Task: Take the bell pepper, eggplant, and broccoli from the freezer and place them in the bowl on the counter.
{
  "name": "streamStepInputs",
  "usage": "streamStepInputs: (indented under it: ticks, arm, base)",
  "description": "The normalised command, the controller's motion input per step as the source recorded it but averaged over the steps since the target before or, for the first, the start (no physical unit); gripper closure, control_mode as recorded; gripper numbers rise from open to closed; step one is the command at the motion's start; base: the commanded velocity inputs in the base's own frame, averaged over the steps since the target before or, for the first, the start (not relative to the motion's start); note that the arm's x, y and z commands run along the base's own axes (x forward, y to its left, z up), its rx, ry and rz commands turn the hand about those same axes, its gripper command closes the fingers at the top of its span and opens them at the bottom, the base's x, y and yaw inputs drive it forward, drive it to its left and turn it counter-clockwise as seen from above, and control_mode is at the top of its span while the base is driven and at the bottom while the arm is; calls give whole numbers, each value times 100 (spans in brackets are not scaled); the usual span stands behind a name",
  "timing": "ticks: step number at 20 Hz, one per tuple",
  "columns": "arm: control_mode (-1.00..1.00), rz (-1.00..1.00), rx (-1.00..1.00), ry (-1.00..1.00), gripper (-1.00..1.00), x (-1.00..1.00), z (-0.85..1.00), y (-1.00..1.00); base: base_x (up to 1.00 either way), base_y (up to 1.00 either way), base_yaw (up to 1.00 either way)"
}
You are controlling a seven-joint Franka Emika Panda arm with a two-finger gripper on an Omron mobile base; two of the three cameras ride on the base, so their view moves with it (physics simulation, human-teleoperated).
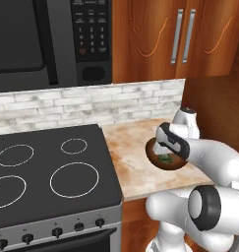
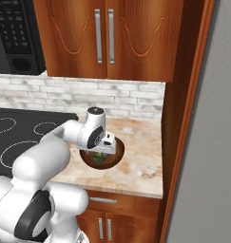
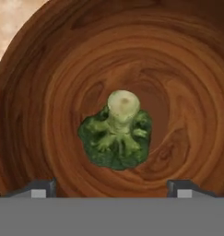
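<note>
The gripper is seen pointed straight down into the bowl, its two dark fingertips spread wide apart at the lower edge of the hand view, with nothing pinched between them. Just beyond the fingertips, and centred between them, the broccoli is found lying in the bottom of the bowl, its pale cut stem turned up toward the hand and its dark green florets pressed against the wood; it is touched by neither fingertip. Around it the smooth brown hollow of the bowl is seen on all sides, ringed with wood grain. From the base cameras the hand is seen held low over the bowl, so that much of the rim is covered by the wrist, and a patch of green is glimpsed beneath it; the same green is made out under the hand in the right base view, inside the bowl. The bowl is set on the beige counter, which spreads out around the hand. To one side of the counter a black stove top is seen, and behind it a pale brick wall. Farthest off, above the wall, wooden cabinets with silver handles and a black microwave are mounted.
</note>
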Motion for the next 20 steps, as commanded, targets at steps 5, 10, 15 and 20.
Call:
streamStepInputs:
  ticks: [5, 10, 15, 20]
  arm:
    - [-100, 0, 0, -33, -100, -22, 45, 0]
    - [-100, 0, 0, -42, -100, -70, 64, 0]
    - [-100, 0, -4, -28, -100, -72, 88, 1]
    - [-100, 0, -5, -11, -100, -69, 98, 13]
  base:
    - [0, 0, 0]
    - [0, 0, 0]
    - [0, 0, 0]
    - [0, 0, 0]
